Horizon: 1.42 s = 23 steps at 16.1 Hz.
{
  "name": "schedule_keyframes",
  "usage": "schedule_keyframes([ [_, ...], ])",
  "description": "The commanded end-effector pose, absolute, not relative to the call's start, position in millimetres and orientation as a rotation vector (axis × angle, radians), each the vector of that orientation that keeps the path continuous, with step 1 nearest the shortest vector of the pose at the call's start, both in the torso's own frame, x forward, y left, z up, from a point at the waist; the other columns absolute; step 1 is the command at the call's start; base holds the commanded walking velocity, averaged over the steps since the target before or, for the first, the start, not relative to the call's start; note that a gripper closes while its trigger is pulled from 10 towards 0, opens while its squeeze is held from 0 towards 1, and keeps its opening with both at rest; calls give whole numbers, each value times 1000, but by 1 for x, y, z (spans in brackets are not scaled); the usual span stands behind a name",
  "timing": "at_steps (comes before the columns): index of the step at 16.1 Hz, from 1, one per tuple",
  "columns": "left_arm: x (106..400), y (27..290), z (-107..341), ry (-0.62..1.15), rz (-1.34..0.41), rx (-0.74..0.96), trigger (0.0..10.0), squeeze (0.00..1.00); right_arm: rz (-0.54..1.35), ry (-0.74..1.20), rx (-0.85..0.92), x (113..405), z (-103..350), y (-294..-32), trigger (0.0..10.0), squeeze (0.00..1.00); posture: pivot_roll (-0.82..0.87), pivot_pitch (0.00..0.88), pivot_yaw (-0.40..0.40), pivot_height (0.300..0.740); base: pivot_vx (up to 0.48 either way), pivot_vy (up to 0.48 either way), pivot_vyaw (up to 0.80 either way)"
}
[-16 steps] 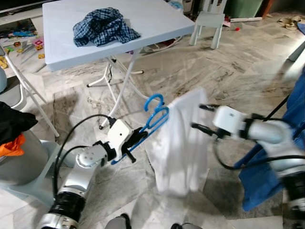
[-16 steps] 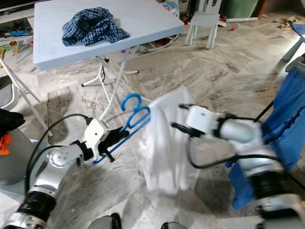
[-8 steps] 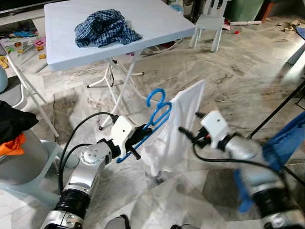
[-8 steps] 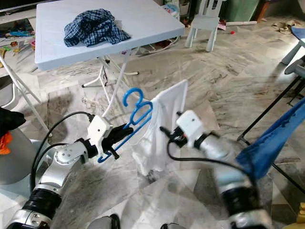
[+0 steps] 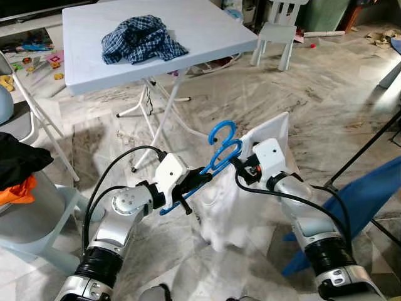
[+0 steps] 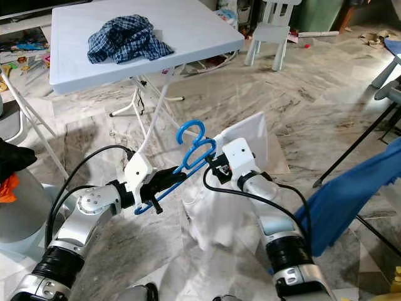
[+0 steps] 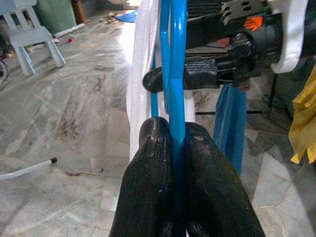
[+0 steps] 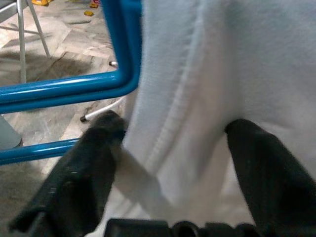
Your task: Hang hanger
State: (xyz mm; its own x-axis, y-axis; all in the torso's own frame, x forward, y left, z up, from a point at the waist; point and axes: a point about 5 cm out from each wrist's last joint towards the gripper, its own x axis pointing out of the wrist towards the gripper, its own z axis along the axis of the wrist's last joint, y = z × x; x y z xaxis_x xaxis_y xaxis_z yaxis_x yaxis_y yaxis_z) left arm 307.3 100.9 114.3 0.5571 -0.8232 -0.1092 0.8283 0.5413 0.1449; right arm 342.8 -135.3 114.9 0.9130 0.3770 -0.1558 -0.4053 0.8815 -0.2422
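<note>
Blue hangers [image 5: 220, 145] point up and to the right, my left gripper [image 5: 190, 182] shut on their lower bar; in the left wrist view the fingers [image 7: 154, 163] pinch the blue bar [image 7: 177, 74]. A white garment [image 5: 233, 213] drapes from the hangers toward the floor. My right gripper [image 5: 240, 168] is right beside the hanger hooks. Its fingers [image 8: 79, 173] stand apart, open, with a fold of the white cloth [image 8: 197, 98] between them and the blue bar [image 8: 64, 89] next to it.
A white folding table [image 5: 81, 72] with a crumpled plaid shirt [image 5: 141, 37] stands ahead. A grey basket [image 5: 28, 210] of dark clothes is at the left. Blue cloth [image 5: 369, 194] hangs on a black rack [image 5: 363, 150] at the right. A small white chair [image 5: 279, 31] stands far back.
My right gripper has swung left to the white garment, up to the hangers. The garment now hangs bunched below the hangers. The left gripper has lifted the hangers a little to the right.
</note>
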Motion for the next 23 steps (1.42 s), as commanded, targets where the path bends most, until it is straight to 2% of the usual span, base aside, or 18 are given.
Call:
schedule_keyframes([
  [1, 305, 98, 128, -42, -1020, 180, 0, 0, 324, 115, -277, 348, 115, -147, 0, 0, -40, 36, -11, 740, 0, 0, 0],
  [6, 304, 104, 130, -37, -1018, 187, 0, 0, 321, 114, -284, 351, 116, -157, 0, 0, -38, 26, -6, 740, 0, 0, 0],
  [9, 306, 110, 131, -32, -1011, 223, 0, 0, 252, 143, -309, 353, 114, -180, 0, 0, -39, 40, -2, 740, 0, 0, 0],
  [13, 306, 110, 133, -35, -1010, 229, 0, 0, 170, 157, -299, 354, 115, -196, 0, 0, -42, 68, -5, 740, 0, 0, 0],
  [23, 309, 121, 126, -11, -948, 304, 0, 0, 134, 100, -280, 362, 135, -202, 0, 0, -52, 105, -7, 740, 0, 0, 0],
])
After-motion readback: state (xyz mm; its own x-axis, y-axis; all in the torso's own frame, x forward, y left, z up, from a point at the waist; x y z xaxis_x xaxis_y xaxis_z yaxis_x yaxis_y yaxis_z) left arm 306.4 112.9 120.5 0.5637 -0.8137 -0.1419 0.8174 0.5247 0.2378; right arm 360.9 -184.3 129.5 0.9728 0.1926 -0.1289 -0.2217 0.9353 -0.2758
